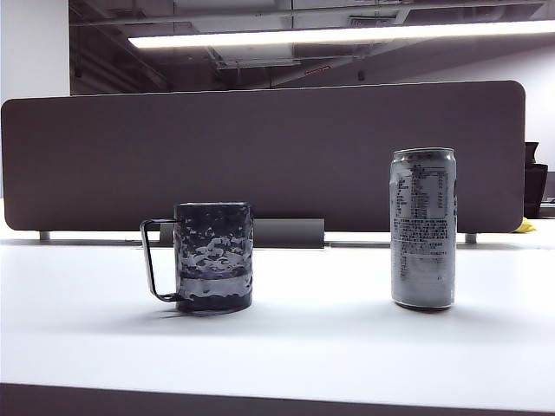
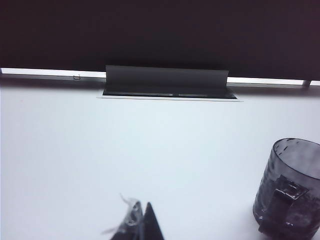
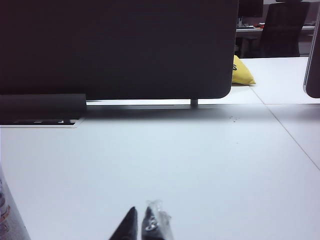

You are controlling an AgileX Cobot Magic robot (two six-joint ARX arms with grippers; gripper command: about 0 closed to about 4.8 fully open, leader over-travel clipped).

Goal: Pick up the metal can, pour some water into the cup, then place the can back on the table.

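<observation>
**Can and cup on the counter**

On the white counter (image 1: pixel 329 347), before the panel (image 1: pixel 260 156), the slim silver can (image 1: pixel 423 228) with dark print stands upright, well right of the dimpled dark cup (image 1: pixel 213 256). Left hand (image 2: pixel 142 220) and right hand (image 3: pixel 142 222) are clenched, empty, near the counter's front.

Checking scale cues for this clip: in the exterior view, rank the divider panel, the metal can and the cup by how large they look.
1. Divider panel, by far the largest, though farther back.
2. Metal can, taller than the cup but slimmer.
3. Cup, shorter but wider; the two are close in area, so this order is unsure.

Neither gripper shows in this view.
</observation>
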